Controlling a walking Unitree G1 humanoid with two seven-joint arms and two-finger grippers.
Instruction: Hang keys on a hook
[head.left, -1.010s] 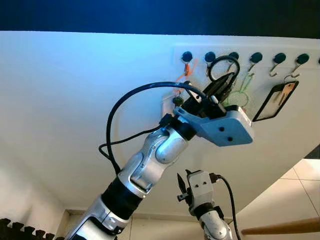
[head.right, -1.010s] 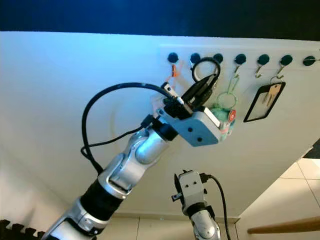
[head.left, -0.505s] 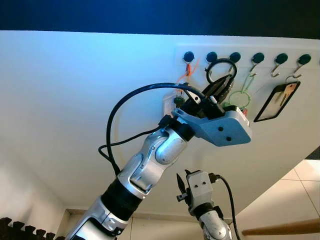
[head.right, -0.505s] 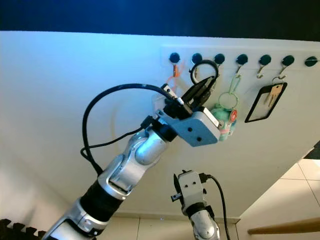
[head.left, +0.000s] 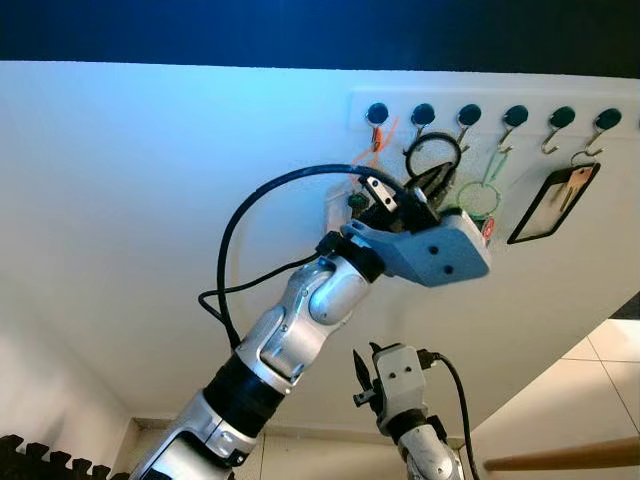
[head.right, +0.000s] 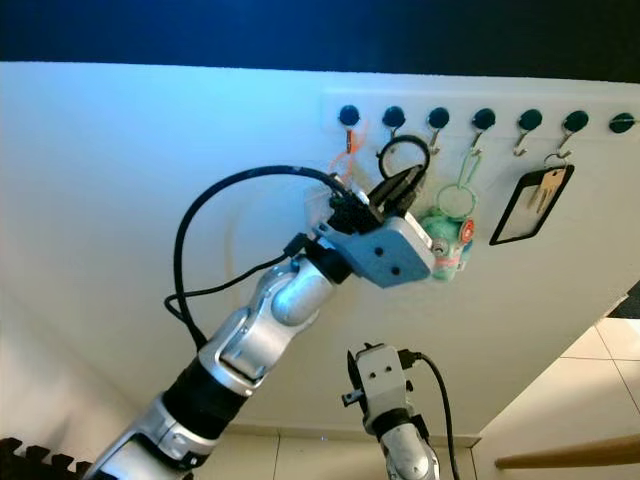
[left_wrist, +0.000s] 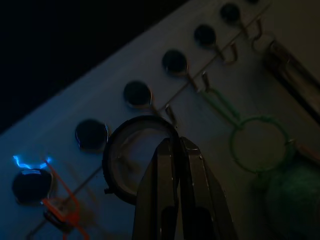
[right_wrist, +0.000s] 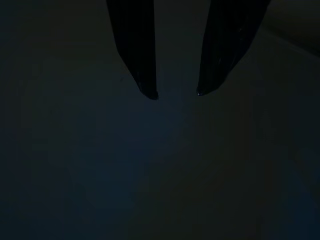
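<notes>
Lowest and nearest, the right hand (head.left: 359, 372) hangs idle below the wall, pointing about level; in its dark wrist view the two black fingers (right_wrist: 137, 55) stand apart with nothing between them.

Above it the left arm reaches up and forward to the white wall, a black cable (head.left: 262, 215) looping over its forearm. The left hand (left_wrist: 175, 145) has its fingers pressed together on the rim of a black key ring (left_wrist: 137, 157), gripping it. The ring sits against the wall just under the row of hooks (head.left: 470, 116), its upper edge touching or very near the tip of one metal hook (left_wrist: 171, 114); I cannot tell whether the ring is already over the hook's tip.

On the wall behind, dark round hook bases run in a line. An orange loop (head.left: 372, 152) hangs from the first hook on the robot's left. To the right of the black ring, a green ring with a strap (left_wrist: 257, 145) hangs from another hook, with a pale green fob (head.right: 443, 243) below it. Further right, a black-framed tag with keys (head.left: 553, 200) hangs from a hook.
</notes>
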